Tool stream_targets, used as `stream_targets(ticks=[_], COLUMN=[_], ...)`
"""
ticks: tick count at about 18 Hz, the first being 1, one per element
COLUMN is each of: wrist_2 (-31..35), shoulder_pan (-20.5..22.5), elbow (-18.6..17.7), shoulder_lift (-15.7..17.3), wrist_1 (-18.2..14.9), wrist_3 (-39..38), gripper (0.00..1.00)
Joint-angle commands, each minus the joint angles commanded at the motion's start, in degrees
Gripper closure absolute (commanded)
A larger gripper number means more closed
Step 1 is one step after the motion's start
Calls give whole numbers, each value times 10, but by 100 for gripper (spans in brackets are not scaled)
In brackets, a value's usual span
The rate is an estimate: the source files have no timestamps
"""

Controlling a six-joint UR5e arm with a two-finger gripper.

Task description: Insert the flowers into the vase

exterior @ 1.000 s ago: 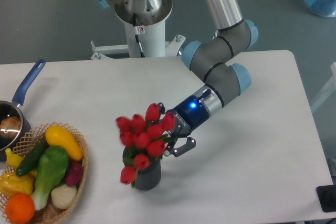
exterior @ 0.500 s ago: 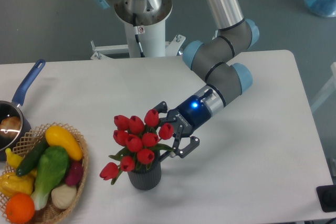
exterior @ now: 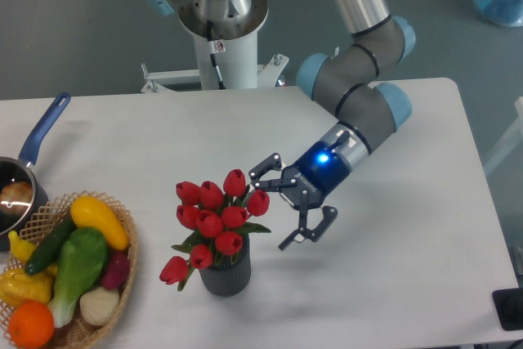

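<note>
The flowers point(exterior: 213, 218), a bunch of red tulips with green leaves, stand with their stems down in the vase point(exterior: 225, 277), a short dark grey ribbed cylinder near the table's front. One tulip droops over the vase's left side. My gripper point(exterior: 276, 202) hangs open just to the right of the blooms, fingers spread wide and holding nothing. A small gap separates its fingertips from the flowers.
A wicker basket point(exterior: 124, 271) of vegetables and fruit sits at the front left. Behind it, at the left edge, is a pot with a blue handle point(exterior: 42, 130). The robot's white base point(exterior: 225, 42) stands at the table's back.
My gripper has let go of the flowers, opened wide and drawn back to the right. The bunch has settled lower into the vase.
</note>
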Motion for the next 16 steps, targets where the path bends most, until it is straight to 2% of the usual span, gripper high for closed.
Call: stream_targets(ticks=[2, 5, 7, 10, 11, 12, 14, 16], wrist_2=[53, 173, 267, 347, 376, 438, 522, 569], shoulder_pan=[12, 14, 18, 19, 16, 13, 8, 1], elbow=[5, 35, 42, 46, 45, 43, 36, 34], shoulder_lift=[27, 72, 102, 133, 142, 158, 173, 198], wrist_1=[0, 0, -1, -3, -7, -17, -36, -56], wrist_3=[-33, -103, -113, -113, -113, -110, -107, -108], gripper=[0, 0, 0, 0, 0, 0, 0, 0])
